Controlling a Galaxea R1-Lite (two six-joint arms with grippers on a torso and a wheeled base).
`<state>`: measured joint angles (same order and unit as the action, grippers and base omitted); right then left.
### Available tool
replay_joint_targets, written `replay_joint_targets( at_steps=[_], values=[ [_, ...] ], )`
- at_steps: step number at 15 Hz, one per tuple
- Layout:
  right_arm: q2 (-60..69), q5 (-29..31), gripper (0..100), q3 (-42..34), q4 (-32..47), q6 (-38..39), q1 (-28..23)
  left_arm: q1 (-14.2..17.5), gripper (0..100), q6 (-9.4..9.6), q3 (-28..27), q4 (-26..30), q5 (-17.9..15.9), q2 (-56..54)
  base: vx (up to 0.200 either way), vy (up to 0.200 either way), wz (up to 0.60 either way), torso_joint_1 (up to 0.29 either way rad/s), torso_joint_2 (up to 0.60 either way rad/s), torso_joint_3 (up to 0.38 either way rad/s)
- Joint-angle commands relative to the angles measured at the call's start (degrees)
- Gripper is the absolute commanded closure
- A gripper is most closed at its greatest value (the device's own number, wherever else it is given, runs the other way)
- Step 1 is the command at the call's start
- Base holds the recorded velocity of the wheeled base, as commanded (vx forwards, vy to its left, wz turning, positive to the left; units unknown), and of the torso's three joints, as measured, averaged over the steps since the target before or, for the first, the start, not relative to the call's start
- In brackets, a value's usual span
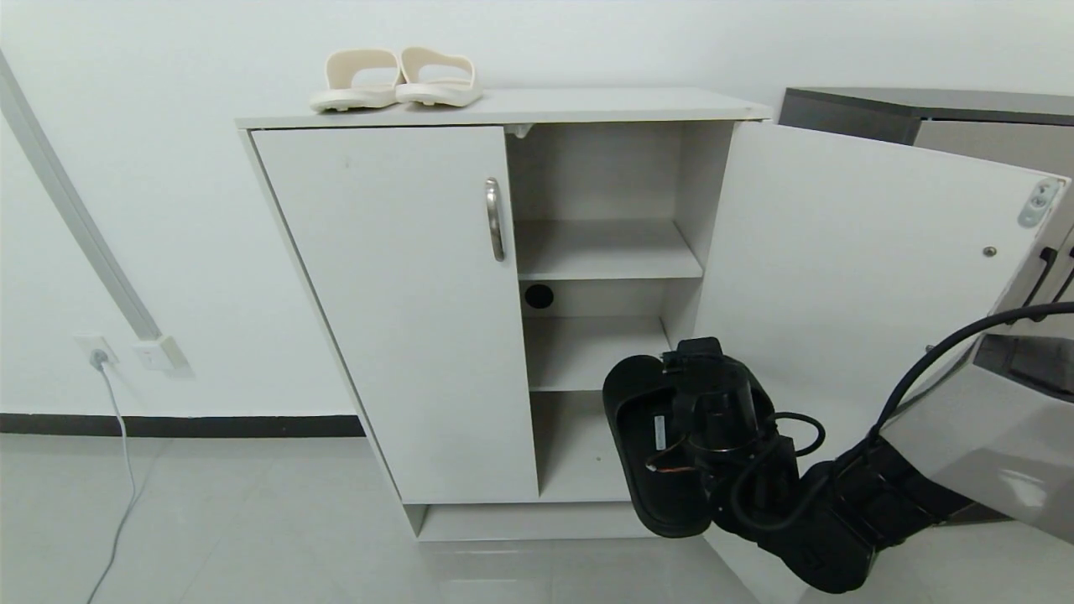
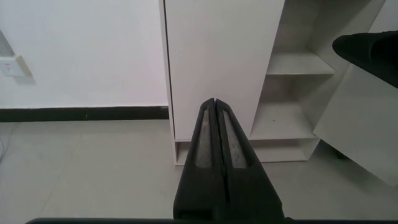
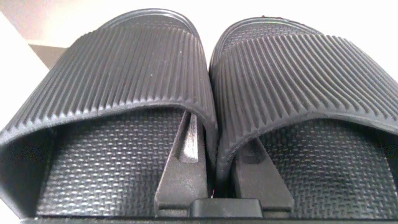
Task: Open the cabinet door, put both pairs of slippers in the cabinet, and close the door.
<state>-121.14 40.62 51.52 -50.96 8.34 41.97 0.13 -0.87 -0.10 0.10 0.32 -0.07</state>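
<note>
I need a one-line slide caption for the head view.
Right gripper holds black slippers before the open cabinet; cream slippers sit on top.

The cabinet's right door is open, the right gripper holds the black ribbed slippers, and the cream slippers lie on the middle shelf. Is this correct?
Not quite. The head view shows the pair of cream open-toed slippers on top of the white cabinet, not on a shelf. The rest stands: right door open, black ribbed slippers in the right gripper.

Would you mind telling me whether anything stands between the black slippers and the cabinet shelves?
Nothing visible does: the right door stands open, the visible shelves are bare, and the right claw holds the black slippers before the opening.
</note>
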Motion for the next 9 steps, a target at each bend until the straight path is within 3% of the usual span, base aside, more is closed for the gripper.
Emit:
replay_joint_targets(
  at_steps=[1, 6, 9],
  values=[
    [0.02, -0.01, 100, -0.28, -0.11, 0.01, 0.13, 0.04, 100, -0.01, 0.01, -0.01, 0.12, 0.07, 0.0, 0.0, 0.0, 0.0, 0.0, 0.0],
    [0.02, -0.72, 100, -0.01, -0.37, 0.19, 2.41, 0.04, 100, -0.01, 0.01, -0.01, 0.12, 0.07, 0.0, 0.0, 0.0, 0.0, 0.0, 0.0],
    [-3.67, -1.95, 100, 5.7, -0.37, 0.98, 3.29, 0.04, 100, 0.07, 0.01, -0.1, 0.21, 0.07, 0.0, 0.0, 0.0, 0.0, 0.0, 0.0]
  ],
)
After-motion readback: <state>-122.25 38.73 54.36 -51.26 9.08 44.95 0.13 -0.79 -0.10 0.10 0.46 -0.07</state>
